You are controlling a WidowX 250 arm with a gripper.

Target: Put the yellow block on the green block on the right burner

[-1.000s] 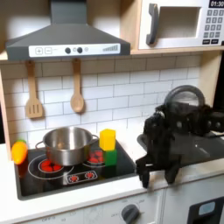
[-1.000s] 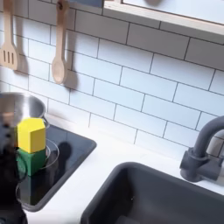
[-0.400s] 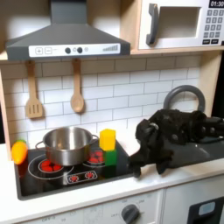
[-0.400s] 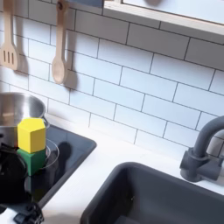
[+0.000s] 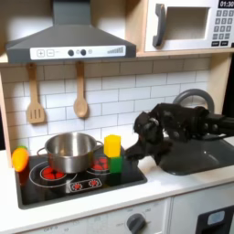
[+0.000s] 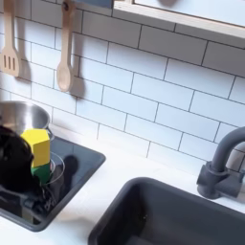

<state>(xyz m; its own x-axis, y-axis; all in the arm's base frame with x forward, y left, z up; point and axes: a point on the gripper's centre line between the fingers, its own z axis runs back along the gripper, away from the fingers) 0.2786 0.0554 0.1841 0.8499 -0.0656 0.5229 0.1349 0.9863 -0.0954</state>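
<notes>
Since the earlier frames the arm has swung from over the sink toward the hob, and the hand (image 5: 135,152) is now just beside the stacked blocks, on the first exterior view's right of them. In the second exterior view the hand (image 6: 13,163) is a dark shape at the second exterior view's left edge, covering part of the stack. Its jaws are open.

The yellow block (image 5: 111,145) sits on top of the green block (image 5: 114,164), and both stand on the right burner (image 5: 101,164) of the black hob. In the second exterior view the yellow block (image 6: 38,146) is upright over the green block (image 6: 43,174), of which a small part is visible.

The steel pot (image 5: 69,151) stands on the hob to the first exterior view's left of the stack. A rounded yellow-orange toy (image 5: 19,158) is at the hob's left edge. Two wooden utensils (image 5: 80,94) hang on the tiled wall. The white counter (image 6: 96,206) carries the dark sink (image 6: 182,218).
</notes>
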